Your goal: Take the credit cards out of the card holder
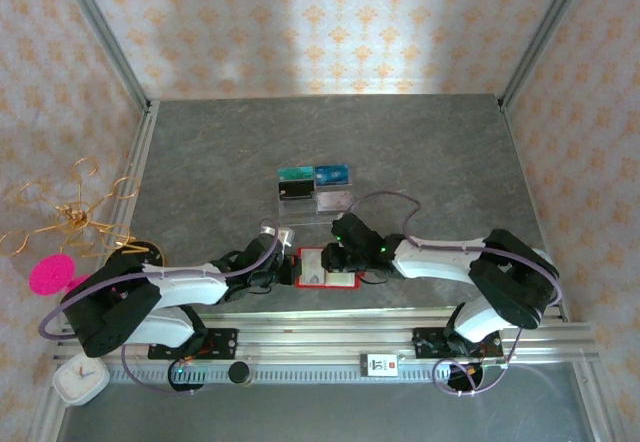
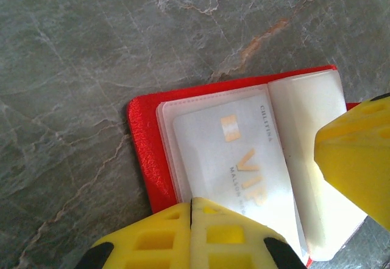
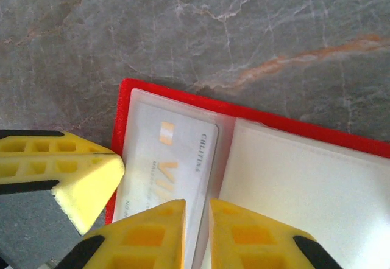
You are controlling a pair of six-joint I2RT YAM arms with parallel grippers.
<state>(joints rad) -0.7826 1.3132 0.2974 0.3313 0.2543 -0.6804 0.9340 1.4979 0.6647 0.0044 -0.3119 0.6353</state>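
Left gripper point(image 2: 191, 213), its fingers shut tight together, is at the left edge of the open holder point(image 2: 143, 153). Its arm stretches low from the near-left corner of the table point(image 1: 420, 142) toward the middle of the near edge, where the holder lies spread flat. Right gripper point(image 3: 196, 215) reaches in from the opposite side with its elbow bent. Its fingers stand nearly together at the edge of a pale card point(image 2: 231, 153) in the left pocket; whether they pinch it cannot be told.
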